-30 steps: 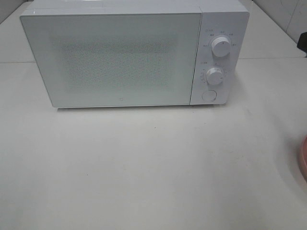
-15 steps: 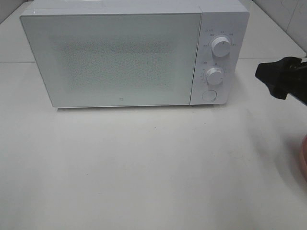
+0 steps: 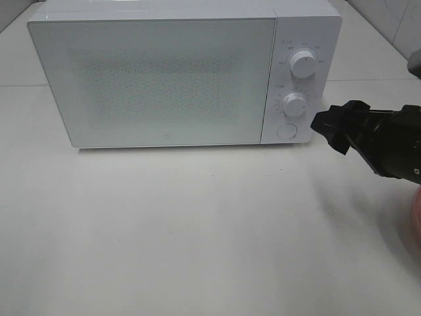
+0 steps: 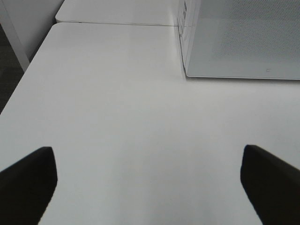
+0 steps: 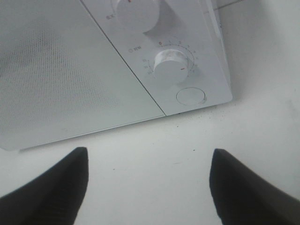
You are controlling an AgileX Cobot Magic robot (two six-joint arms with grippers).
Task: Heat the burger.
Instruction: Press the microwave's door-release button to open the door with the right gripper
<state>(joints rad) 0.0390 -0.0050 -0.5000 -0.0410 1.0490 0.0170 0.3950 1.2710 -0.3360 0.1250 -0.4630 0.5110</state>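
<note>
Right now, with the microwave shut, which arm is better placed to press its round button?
Right. The right gripper, open, hangs beside the control panel, close to the round button. The left gripper is outside the high view, over the table off the microwave's opposite end.

— What colour is the microwave (image 3: 164, 79)?
— It is white all over. Its door (image 3: 158, 82) carries a fine grey dotted mesh.
— And the controls?
— The upper knob (image 3: 302, 64) and the round button (image 3: 286, 131) are white. The lower knob (image 3: 295, 104) is white with a thin red line.
— Anything not white?
— The table (image 3: 197, 224) is white too. The right gripper (image 3: 332, 128) and left gripper (image 4: 147, 152) are black, and the plate (image 3: 417, 220) shows a pink edge.
</note>
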